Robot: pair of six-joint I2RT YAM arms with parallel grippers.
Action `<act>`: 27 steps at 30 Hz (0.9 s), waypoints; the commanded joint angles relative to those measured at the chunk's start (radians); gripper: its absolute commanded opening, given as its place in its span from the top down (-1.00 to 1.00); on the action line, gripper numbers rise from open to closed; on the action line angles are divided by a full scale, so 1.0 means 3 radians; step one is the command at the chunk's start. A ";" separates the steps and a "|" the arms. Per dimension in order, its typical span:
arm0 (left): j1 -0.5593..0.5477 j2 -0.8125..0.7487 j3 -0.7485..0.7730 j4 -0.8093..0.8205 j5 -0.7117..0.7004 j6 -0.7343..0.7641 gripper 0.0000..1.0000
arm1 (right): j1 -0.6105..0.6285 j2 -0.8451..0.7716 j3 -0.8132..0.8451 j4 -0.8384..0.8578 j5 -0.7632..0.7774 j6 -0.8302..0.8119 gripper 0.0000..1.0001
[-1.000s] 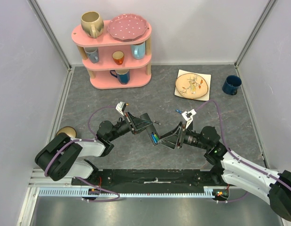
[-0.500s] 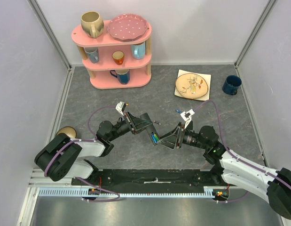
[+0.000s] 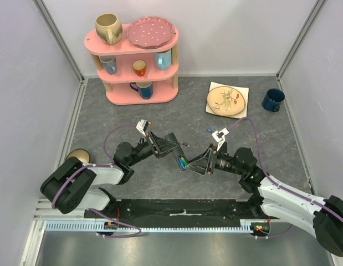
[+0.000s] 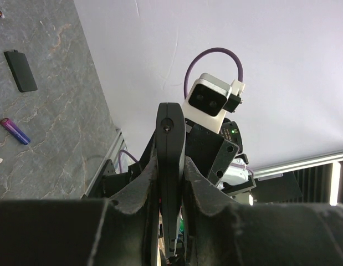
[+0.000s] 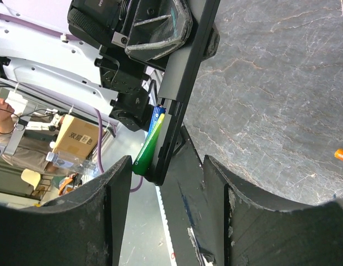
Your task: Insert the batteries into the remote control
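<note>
Now the left tool (image 4: 171, 191) is clamped on the remote (image 4: 170, 133), holding it up off the tabletop (image 4: 66, 127) between the two arms. The right tool (image 5: 167, 166) stands open, its fingers (image 5: 113, 199) either side of the remote's end, where a green battery (image 5: 146, 149) leans partly out of the compartment. Whether a finger touches that battery I cannot tell. On the tabletop lie a purple battery (image 4: 15, 131), an orange battery (image 5: 341, 155) and a flat black cover (image 4: 20, 70).
</note>
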 commanded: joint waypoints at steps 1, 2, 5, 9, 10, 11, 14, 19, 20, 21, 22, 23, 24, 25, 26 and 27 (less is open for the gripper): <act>-0.0045 -0.0102 0.0043 0.1252 0.0067 -0.0093 0.96 | -0.0043 0.0039 0.0011 0.0163 0.0007 0.0033 -0.22; -0.0045 -0.0097 0.0038 0.1252 0.0067 -0.0093 0.96 | -0.0043 0.0044 0.0011 0.0168 0.0007 0.0038 -0.22; -0.0055 -0.0102 0.0038 0.1252 0.0073 -0.0088 0.96 | -0.0053 0.0059 0.0016 0.0194 0.0012 0.0059 -0.22; -0.0066 -0.0102 0.0028 0.1252 0.0073 -0.0083 0.96 | -0.0063 0.0090 0.0027 0.0225 0.0012 0.0084 -0.20; -0.0076 -0.0112 0.0028 0.1252 0.0073 -0.0083 0.96 | -0.0063 0.0095 0.0032 0.0235 0.0012 0.0089 -0.20; -0.0076 -0.0112 0.0028 0.1252 0.0073 -0.0083 0.97 | -0.0058 0.0110 0.0032 0.0240 0.0012 0.0099 -0.20; -0.0086 -0.0117 0.0023 0.1252 0.0062 -0.0078 0.96 | -0.0063 0.0146 0.0042 0.0266 0.0007 0.0115 -0.20; -0.0117 -0.0122 0.0018 0.1252 0.0052 -0.0078 0.96 | -0.0063 0.0192 0.0052 0.0306 0.0002 0.0130 -0.19; -0.0117 -0.0122 0.0018 0.1252 0.0052 -0.0073 0.96 | -0.0073 0.0212 0.0052 0.0312 0.0002 0.0130 -0.19; -0.0117 -0.0127 0.0023 0.1252 0.0052 -0.0073 0.96 | -0.0073 0.0213 0.0052 0.0322 0.0002 0.0135 -0.18; -0.0127 -0.0127 0.0023 0.1252 0.0047 -0.0073 0.96 | -0.0073 0.0228 0.0052 0.0327 0.0007 0.0140 -0.18; -0.0132 -0.0127 0.0023 0.1252 0.0047 -0.0073 0.96 | -0.0068 0.0238 0.0052 0.0332 0.0007 0.0140 -0.18; -0.0132 -0.0122 0.0023 0.1252 0.0047 -0.0062 0.96 | -0.0068 0.0248 0.0047 0.0352 0.0007 0.0156 -0.17; -0.0137 -0.0117 0.0023 0.1252 0.0042 -0.0067 0.96 | -0.0073 0.0253 0.0042 0.0358 0.0007 0.0156 -0.17; -0.0142 -0.0122 0.0028 0.1252 0.0042 -0.0067 0.96 | -0.0073 0.0259 0.0047 0.0368 0.0007 0.0161 -0.17; -0.0142 -0.0117 0.0028 0.1252 0.0042 -0.0067 0.96 | -0.0078 0.0269 0.0052 0.0378 0.0007 0.0166 -0.16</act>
